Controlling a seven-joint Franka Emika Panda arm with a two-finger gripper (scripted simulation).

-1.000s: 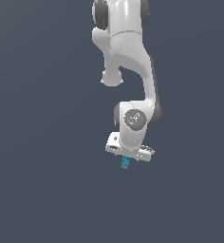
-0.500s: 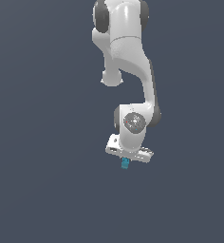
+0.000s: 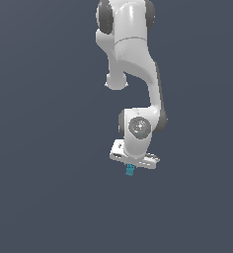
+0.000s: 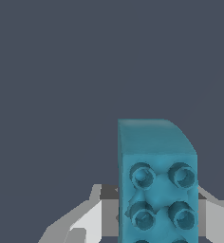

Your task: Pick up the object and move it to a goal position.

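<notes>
The object is a small teal-blue elongated block with round studs on one face. In the exterior view it sticks out just below my white gripper, which hangs from the arm near the middle of the picture. In the wrist view the block fills the space between my grey-white fingers, which press on its sides. My gripper is shut on the block, which still rests on the surface.
Only a plain dark grey-blue background shows around the arm in both views. No other objects, containers or edges are in view.
The arm and the block have barely shifted; the gripper came down a little over the resting block and has just closed on it.
</notes>
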